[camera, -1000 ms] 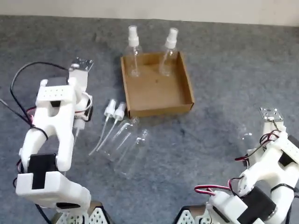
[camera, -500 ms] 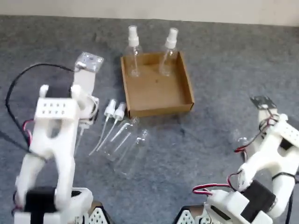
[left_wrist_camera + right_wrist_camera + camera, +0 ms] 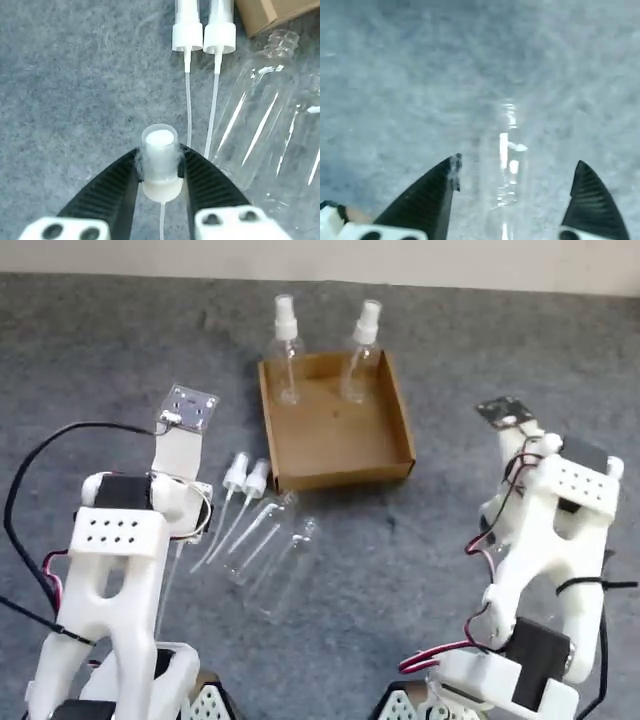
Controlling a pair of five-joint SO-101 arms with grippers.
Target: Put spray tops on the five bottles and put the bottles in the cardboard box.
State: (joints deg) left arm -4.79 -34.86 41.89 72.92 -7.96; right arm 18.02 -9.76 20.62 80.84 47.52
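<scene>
My left arm [image 3: 115, 540] and right arm [image 3: 555, 510] are blocky white shells around black servo blocks, each with a hole-dotted white panel and looping black and red-and-white cables, and I see black ribbed jaws on white bases on the left gripper [image 3: 160, 157] and right gripper [image 3: 517, 165].

5 bottles [image 3: 288, 370], 5 spray tops [image 3: 236, 470] and 1 cardboard box [image 3: 335, 438].

Capped bottles [image 3: 287, 340] upright in cardboard box [image 3: 340, 475], open bottles [image 3: 262, 530] lying beside loose spray tops [image 3: 247, 475]
</scene>
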